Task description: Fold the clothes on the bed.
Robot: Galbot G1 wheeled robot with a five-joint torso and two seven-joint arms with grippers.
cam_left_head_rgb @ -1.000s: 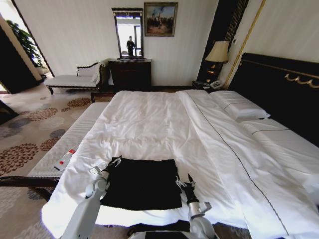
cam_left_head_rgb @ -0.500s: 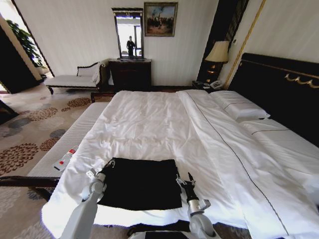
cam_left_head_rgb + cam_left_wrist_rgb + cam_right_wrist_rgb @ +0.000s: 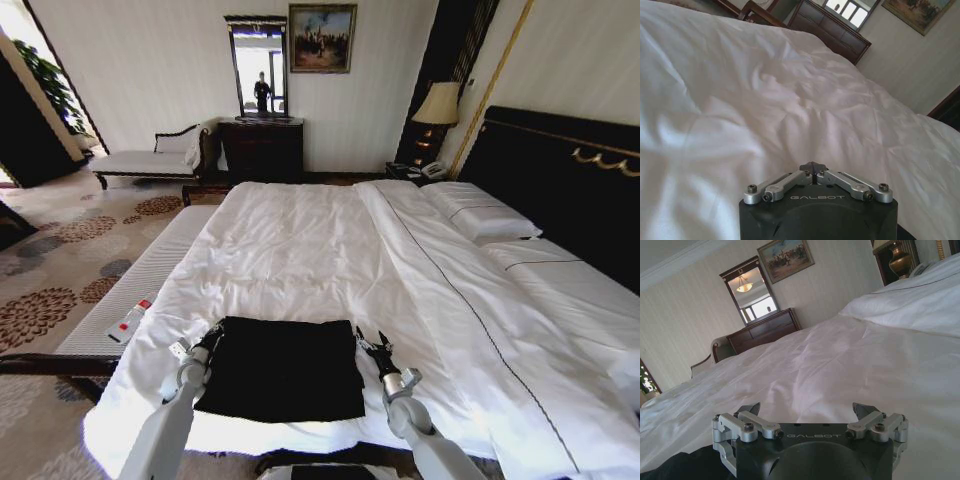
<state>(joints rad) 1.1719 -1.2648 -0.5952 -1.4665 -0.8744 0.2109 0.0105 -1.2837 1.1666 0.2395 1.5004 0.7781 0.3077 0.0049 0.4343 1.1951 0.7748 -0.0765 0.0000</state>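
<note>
Head view: black T-shirt lying flat on the white duvet near the foot edge of the bed, one pincer at each of its far corners.

Landmark: the T-shirt. It is lying as a dark, roughly rectangular patch, print not visible. Left pincer is sitting at the shirt's far left corner, touching or just at the fabric edge; in the left wrist view its fingers are meeting at the tips, pinched narrow, with a dark bit between them that I cannot identify. Right pincer is sitting just beside the shirt's far right corner; in the right wrist view its fingertips are standing wide apart, holding nothing, black fabric showing beneath the wrist.
</note>
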